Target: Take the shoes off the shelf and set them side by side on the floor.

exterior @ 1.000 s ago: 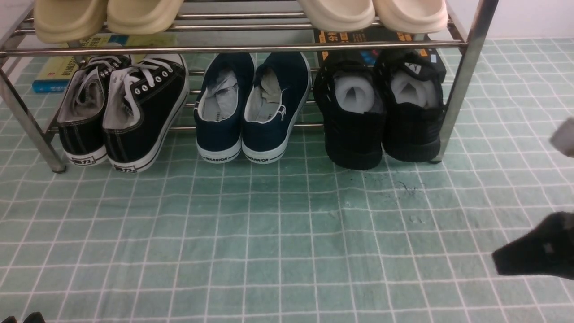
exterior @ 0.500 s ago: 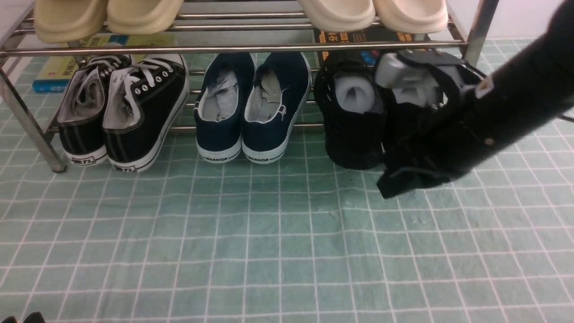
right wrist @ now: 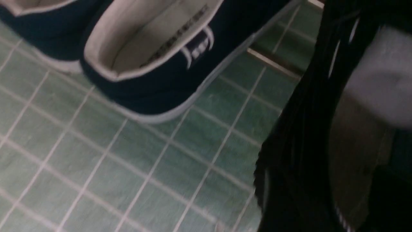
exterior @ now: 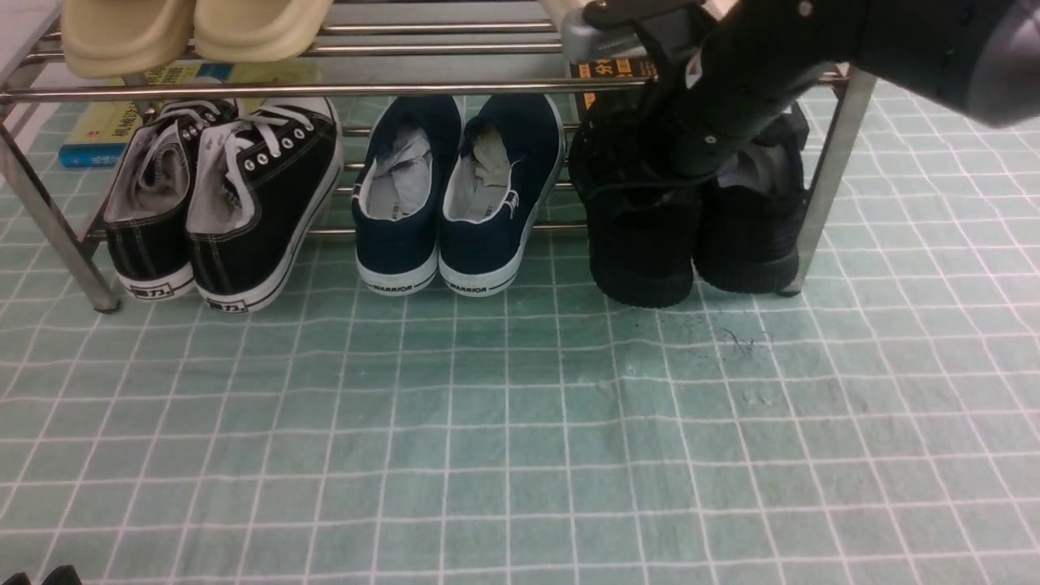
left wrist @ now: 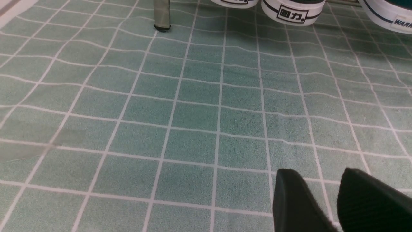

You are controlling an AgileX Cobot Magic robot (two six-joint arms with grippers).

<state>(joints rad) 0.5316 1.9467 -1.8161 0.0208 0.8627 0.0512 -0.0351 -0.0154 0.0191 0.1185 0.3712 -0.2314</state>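
Front view: your two black mesh shoes (exterior: 642, 252) sit at the shelf's (exterior: 244, 88) right end, beside two navy slip-ons (exterior: 455, 203) and two canvas sneakers (exterior: 219, 203), with the right arm (exterior: 756, 73) over them. Left wrist view: the left gripper (left wrist: 322, 180) hangs over the floor (left wrist: 161, 112), jaws apart. Right wrist view (badly blurred): you cannot tell how the right gripper's jaws stand.

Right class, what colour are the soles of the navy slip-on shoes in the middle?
White soles, with dark WARRIOR lettering; the front view shows them best.

Shoes (exterior: 642, 260) at right end of shelf (exterior: 406, 85)
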